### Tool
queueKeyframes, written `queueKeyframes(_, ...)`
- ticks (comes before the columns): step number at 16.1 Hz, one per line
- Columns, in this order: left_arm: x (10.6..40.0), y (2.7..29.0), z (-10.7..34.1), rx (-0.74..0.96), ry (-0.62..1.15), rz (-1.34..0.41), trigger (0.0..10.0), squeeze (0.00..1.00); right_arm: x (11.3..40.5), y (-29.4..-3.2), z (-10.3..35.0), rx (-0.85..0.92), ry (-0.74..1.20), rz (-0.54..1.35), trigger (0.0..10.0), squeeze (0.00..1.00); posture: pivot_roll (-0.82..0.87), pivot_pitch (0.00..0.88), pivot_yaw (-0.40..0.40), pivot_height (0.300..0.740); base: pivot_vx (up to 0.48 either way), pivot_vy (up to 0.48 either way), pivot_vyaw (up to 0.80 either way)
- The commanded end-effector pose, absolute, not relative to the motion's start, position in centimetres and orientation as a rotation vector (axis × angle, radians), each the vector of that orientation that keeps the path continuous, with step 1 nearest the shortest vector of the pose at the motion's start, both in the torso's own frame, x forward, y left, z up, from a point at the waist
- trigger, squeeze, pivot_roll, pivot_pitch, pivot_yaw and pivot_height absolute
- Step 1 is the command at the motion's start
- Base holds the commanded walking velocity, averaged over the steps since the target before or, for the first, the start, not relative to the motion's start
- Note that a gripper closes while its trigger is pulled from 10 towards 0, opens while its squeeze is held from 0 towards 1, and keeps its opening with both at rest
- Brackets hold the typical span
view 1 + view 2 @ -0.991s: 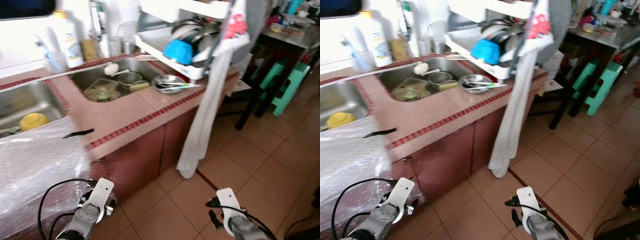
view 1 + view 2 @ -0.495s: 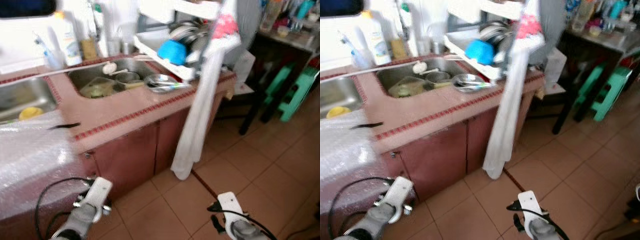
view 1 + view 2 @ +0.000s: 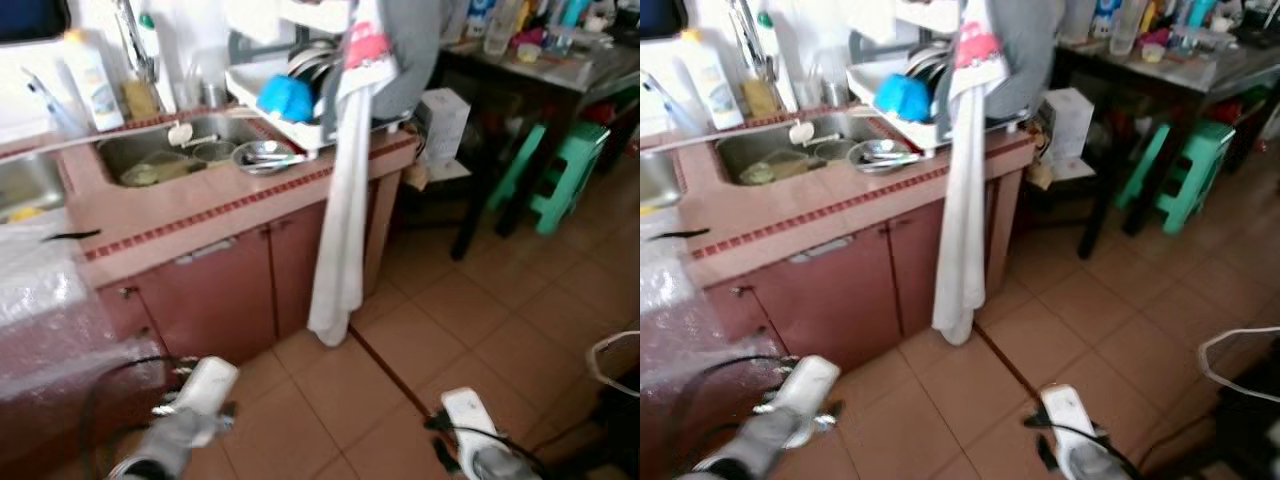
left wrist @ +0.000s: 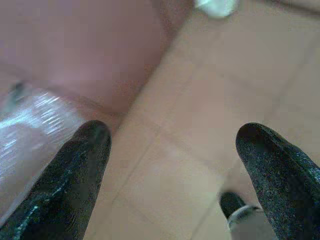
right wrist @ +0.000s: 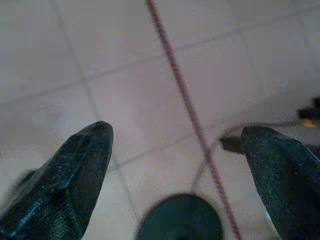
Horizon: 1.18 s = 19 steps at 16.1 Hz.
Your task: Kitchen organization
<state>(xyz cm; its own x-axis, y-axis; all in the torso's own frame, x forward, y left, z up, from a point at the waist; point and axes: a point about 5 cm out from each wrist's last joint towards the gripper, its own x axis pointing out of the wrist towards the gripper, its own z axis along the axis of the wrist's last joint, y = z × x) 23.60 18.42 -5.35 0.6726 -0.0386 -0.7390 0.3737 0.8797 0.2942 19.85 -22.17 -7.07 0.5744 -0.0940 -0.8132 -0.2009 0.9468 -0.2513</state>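
Left gripper [image 4: 172,150] spread-fingered above floor tiles [image 3: 420,320], white towel [image 3: 340,220] beside counter [image 3: 200,215].

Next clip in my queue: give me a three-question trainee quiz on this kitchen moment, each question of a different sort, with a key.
1. True or false: the left claw is shut on a cloth.
2. What hangs from the counter's edge down toward the floor? A) white towel B) black cable C) yellow bag
3. Fill in: the blue bowl sits in the white dish ____ beside the sink.

Key: 1 false, both claws hang open over the floor tiles, the right claw too; 2 A; 3 rack.
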Motion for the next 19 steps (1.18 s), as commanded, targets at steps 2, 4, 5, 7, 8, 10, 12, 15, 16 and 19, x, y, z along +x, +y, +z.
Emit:
queueKeyframes(2, 23.85, 19.65, -5.00, 0.472, 0.801, -0.213, 10.0, 0.00, 20.39, -21.59, -6.89, -0.340, 0.943, 0.079, 10.0, 0.00, 0.05, 0.000, -0.014, 0.740, 0.000, -0.240, 0.00)
queueKeyframes(4, 23.83, 19.67, -5.01, 0.462, 0.802, -0.207, 10.0, 0.00, 20.38, -21.58, -6.90, -0.342, 0.944, 0.080, 10.0, 0.00, 0.05, 0.000, -0.014, 0.740, 0.000, 0.000, 0.00)
queueKeyframes(5, 23.83, 19.67, -5.01, 0.462, 0.802, -0.207, 10.0, 0.00, 20.38, -21.58, -6.90, -0.342, 0.944, 0.080, 10.0, 0.00, 0.05, 0.000, -0.014, 0.740, 0.000, 0.000, 0.00)
queueKeyframes(7, 23.81, 19.81, -5.00, 0.465, 0.800, -0.199, 10.0, 0.00, 20.30, -21.56, -6.95, -0.343, 0.945, 0.081, 10.0, 0.00, 0.05, 0.000, -0.014, 0.740, 0.000, 0.000, 0.00)
queueKeyframes(8, 23.81, 19.97, -4.98, 0.468, 0.801, -0.192, 10.0, 0.00, 20.19, -21.56, -7.00, -0.346, 0.947, 0.082, 10.0, 0.00, 0.05, 0.000, -0.015, 0.740, 0.000, 0.000, 0.00)
queueKeyframes(10, 23.95, 19.97, -4.88, 0.467, 0.797, -0.188, 10.0, 0.00, 20.16, -21.59, -7.01, -0.354, 0.946, 0.088, 10.0, 0.00, 0.05, 0.000, -0.015, 0.740, 0.000, 0.000, 0.00)
queueKeyframes(12, 23.97, 19.88, -4.88, 0.464, 0.798, -0.192, 10.0, 0.00, 20.11, -21.58, -7.03, -0.357, 0.946, 0.091, 10.0, 0.00, 0.05, 0.000, -0.015, 0.740, 0.000, 0.000, 0.00)
queueKeyframes(15, 23.81, 19.71, -5.04, 0.478, 0.809, -0.208, 10.0, 0.00, 19.99, -21.65, -7.10, -0.334, 0.954, 0.068, 10.0, 0.00, 0.05, 0.000, -0.010, 0.740, 0.000, 0.000, 0.00)
queueKeyframes(16, 23.71, 19.72, -5.12, 0.483, 0.817, -0.211, 10.0, 0.00, 19.94, -21.70, -7.14, -0.322, 0.961, 0.053, 10.0, 0.00, 0.05, 0.000, -0.010, 0.740, 0.000, 0.000, -0.43)
queueKeyframes(19, 23.22, 19.86, -5.46, 0.504, 0.840, -0.217, 10.0, 0.00, 20.09, -21.55, -7.09, -0.324, 0.959, 0.059, 10.0, 0.00, 0.05, 0.000, -0.010, 0.740, 0.000, 0.000, -0.76)
